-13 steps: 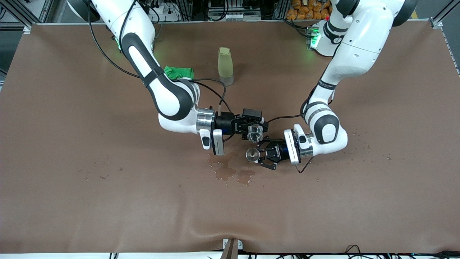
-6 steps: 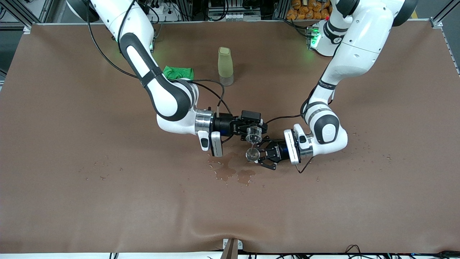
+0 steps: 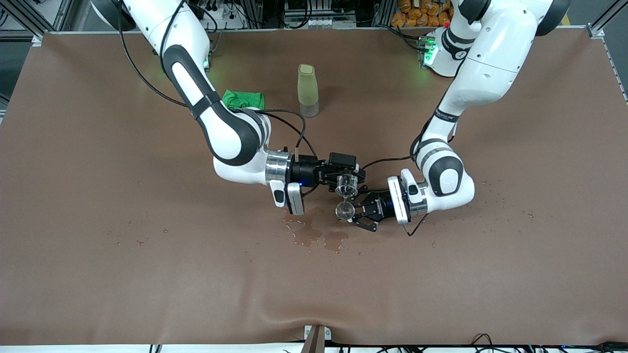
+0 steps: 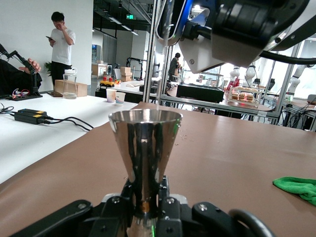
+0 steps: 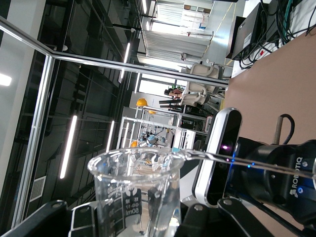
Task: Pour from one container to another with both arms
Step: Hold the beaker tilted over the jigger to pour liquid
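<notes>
Front view: the right gripper [image 3: 347, 182] clamps the glass [image 3: 347, 185], tipped so its lip hangs over the jigger [image 3: 344, 211] at its 6 o'clock, both above mid-table. The left gripper [image 3: 357, 214] pinches the jigger beside a puddle [image 3: 314, 234]; bare cloth lies all round.

Left wrist view: fingers [image 4: 163, 196] close on the stem, keeping the jigger [image 4: 144, 149] upright to catch.

Right wrist view: the glass [image 5: 136, 190] is wedged between fingers [image 5: 203, 218].

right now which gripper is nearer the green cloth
The right. The right gripper, shut on the glass cup, hangs over mid-table on the green cloth's side. The left gripper, shut on the metal cup, sits lower in the front view, farther from it.
</notes>
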### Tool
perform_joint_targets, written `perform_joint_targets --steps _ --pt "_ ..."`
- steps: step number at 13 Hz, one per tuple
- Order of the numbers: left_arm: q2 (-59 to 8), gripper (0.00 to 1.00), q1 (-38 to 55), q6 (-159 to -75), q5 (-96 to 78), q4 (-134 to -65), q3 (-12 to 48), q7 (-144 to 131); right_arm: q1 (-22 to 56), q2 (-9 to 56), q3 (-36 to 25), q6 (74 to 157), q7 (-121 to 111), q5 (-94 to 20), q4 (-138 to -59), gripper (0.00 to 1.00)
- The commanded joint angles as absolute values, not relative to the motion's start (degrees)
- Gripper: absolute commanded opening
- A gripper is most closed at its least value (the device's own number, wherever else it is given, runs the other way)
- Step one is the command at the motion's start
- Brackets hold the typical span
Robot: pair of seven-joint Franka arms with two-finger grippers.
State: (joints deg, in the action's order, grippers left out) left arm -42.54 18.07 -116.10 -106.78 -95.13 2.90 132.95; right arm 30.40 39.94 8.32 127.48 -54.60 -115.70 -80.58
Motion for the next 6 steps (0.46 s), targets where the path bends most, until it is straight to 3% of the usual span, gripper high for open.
perform_joint_targets --steps 1,6 --pt "-43.4 0.00 18.2 -116.6 -106.1 -93.5 3.1 131.7 29.9 41.2 8.8 127.2 -52.5 -116.9 -78.7 0.00" --pt "-43.4 0.00 18.3 -116.6 -106.3 -93.5 3.1 131.7 30.2 41.3 8.8 126.9 -50.5 -120.8 -78.6 0.00"
